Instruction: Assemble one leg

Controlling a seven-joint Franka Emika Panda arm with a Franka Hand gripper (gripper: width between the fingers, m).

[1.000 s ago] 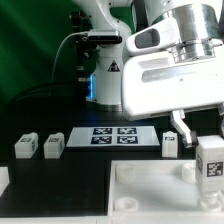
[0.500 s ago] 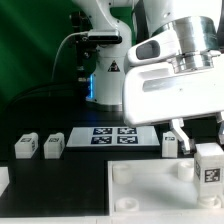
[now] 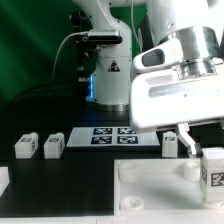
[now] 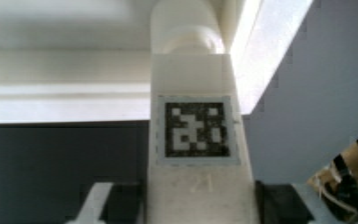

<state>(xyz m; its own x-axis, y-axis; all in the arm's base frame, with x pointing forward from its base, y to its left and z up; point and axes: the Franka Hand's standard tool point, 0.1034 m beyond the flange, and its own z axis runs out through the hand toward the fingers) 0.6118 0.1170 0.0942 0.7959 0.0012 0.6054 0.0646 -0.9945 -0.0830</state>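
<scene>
My gripper [image 3: 206, 150] is shut on a leg [image 3: 213, 169], a small white chunky block with a black-and-white tag. It holds the leg upright just above the right end of the large white panel [image 3: 150, 190] at the front. In the wrist view the leg [image 4: 197, 110] runs between the two fingers [image 4: 105, 203], its tag facing the camera and its far end over the white panel [image 4: 69, 60]. Three more legs lie on the black table: two at the exterior view's left [image 3: 24, 146] [image 3: 53, 145] and one [image 3: 171, 143] just behind the gripper.
The marker board [image 3: 113, 134] lies flat behind the panel, between the loose legs. The arm's base and cables stand at the back against a green curtain. A small white piece [image 3: 4, 179] shows at the left edge.
The gripper has moved down and toward the exterior view's right with the leg in it, bringing the leg lower toward the panel's right end. The other legs have not moved.
</scene>
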